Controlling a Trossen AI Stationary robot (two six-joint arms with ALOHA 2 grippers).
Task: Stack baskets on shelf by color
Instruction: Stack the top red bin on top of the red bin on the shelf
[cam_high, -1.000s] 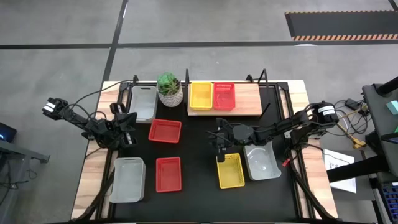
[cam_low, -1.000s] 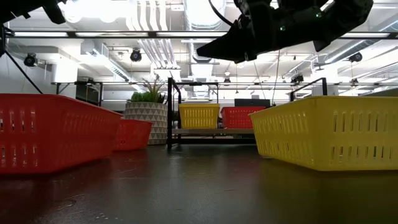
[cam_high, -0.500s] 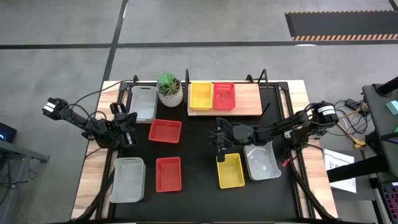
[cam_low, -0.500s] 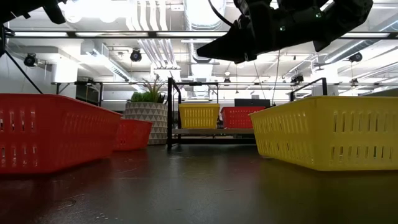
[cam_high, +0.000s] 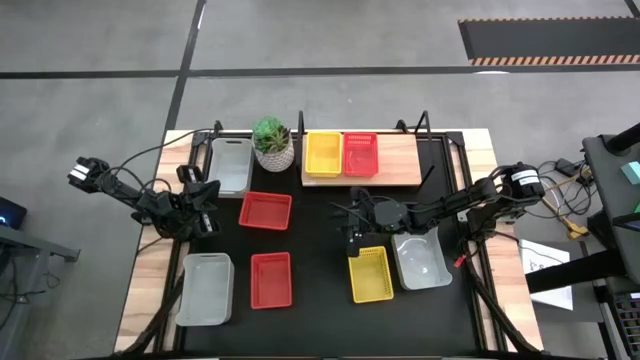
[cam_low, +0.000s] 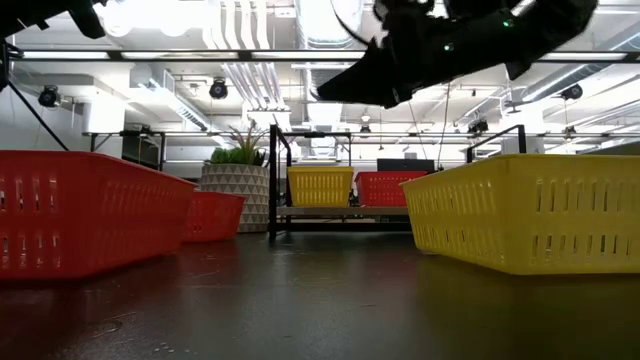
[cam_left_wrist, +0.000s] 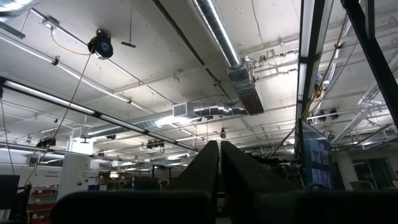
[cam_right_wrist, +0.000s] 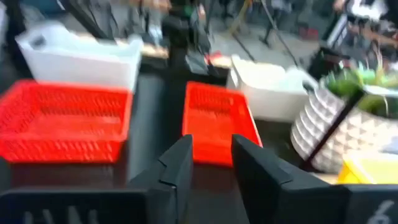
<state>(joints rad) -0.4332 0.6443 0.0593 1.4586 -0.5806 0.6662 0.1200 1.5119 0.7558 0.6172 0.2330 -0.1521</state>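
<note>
The shelf (cam_high: 395, 160) at the table's far edge carries a yellow basket (cam_high: 322, 153) and a red basket (cam_high: 361, 153) side by side. On the black tabletop lie two red baskets (cam_high: 265, 211) (cam_high: 270, 279), two grey-white baskets (cam_high: 205, 288) (cam_high: 231, 165) on the left, a yellow basket (cam_high: 371, 274) and a grey-white basket (cam_high: 420, 258) on the right. My right gripper (cam_high: 356, 240) (cam_right_wrist: 210, 163) hovers open over the near yellow basket's far end, touching nothing. My left gripper (cam_high: 205, 205) (cam_left_wrist: 219, 149) waits shut at the left, pointing up.
A white patterned plant pot (cam_high: 272, 146) stands just left of the shelf, beside its black post. The shelf's right third is bare wood. Black tabletop lies free in the middle, between the red baskets and the right arm.
My right gripper has shifted slightly toward the shelf and has turned a little. The baskets lie where they did.
</note>
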